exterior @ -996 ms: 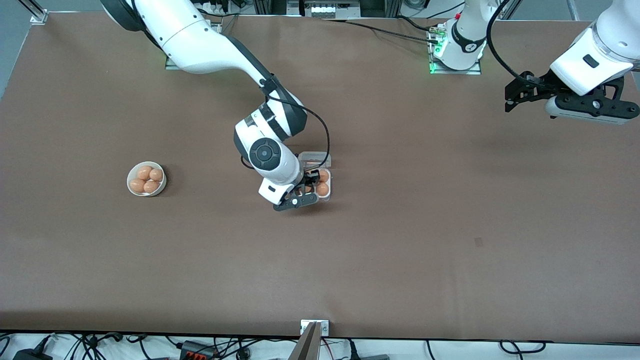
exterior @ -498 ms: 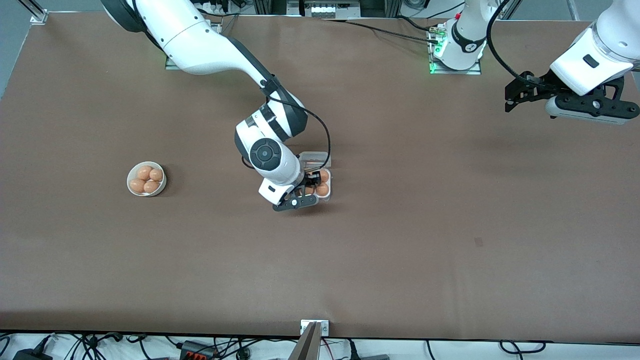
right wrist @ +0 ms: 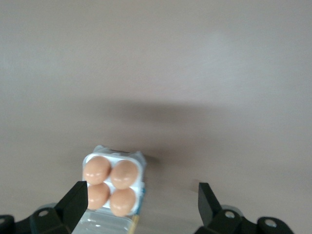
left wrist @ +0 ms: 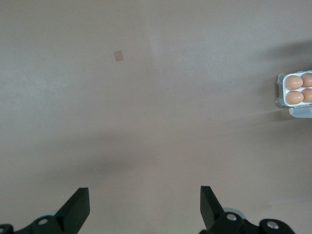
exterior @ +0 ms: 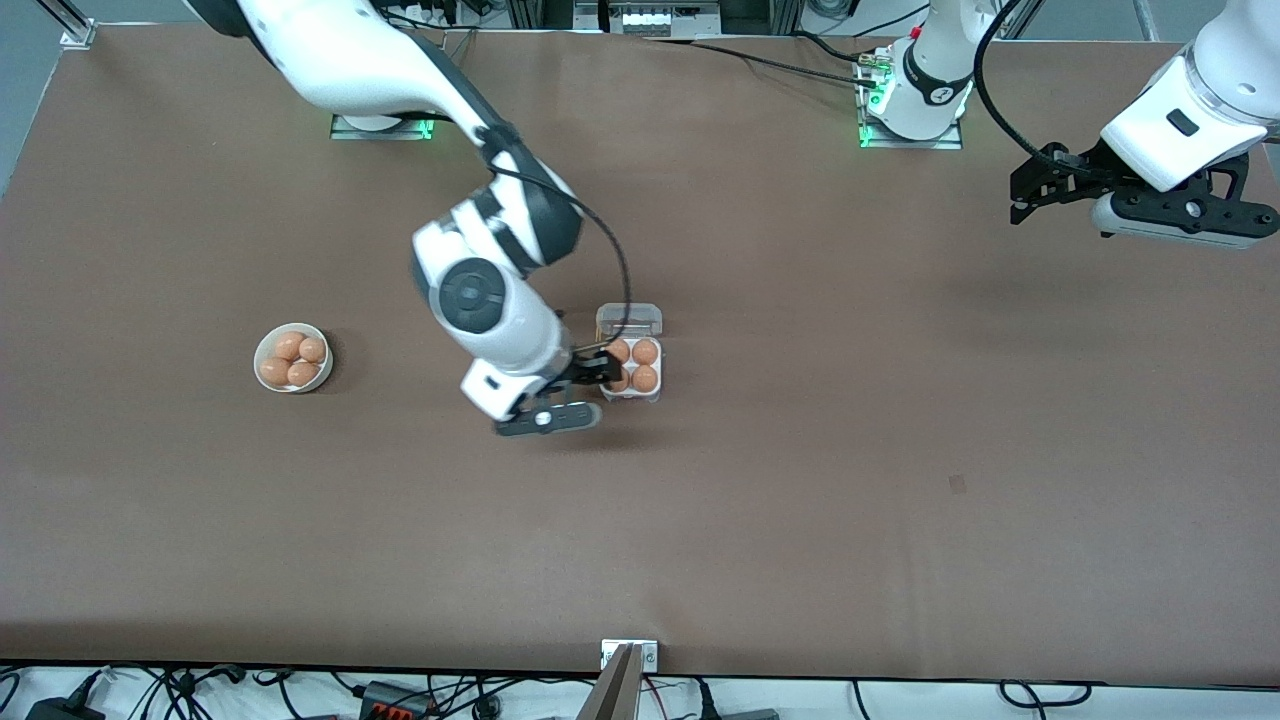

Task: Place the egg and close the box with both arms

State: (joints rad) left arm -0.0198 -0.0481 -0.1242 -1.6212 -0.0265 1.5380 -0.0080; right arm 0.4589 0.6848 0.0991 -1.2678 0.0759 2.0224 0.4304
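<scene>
The box (exterior: 632, 366) stands mid-table with its clear lid (exterior: 630, 320) folded open. Each of its cells holds an orange-brown egg (exterior: 645, 351); I cannot tell the placed one from the others. My right gripper (exterior: 592, 372) hangs open and empty well above the box's edge on the right arm's side. In the right wrist view the box (right wrist: 113, 183) lies between its open fingers (right wrist: 78, 197), toward one of them. My left gripper (exterior: 1020, 190) waits open and empty, high over the left arm's end of the table. The left wrist view shows the box (left wrist: 295, 90) far off.
A round white bowl (exterior: 292, 357) with several more eggs sits toward the right arm's end of the table. A small dark mark (exterior: 957, 484) lies on the brown table nearer the front camera. Bare brown table surrounds the box.
My right gripper has lifted and drawn back off the box toward the right arm's end, uncovering the eggs it hid. The left arm has not moved.
</scene>
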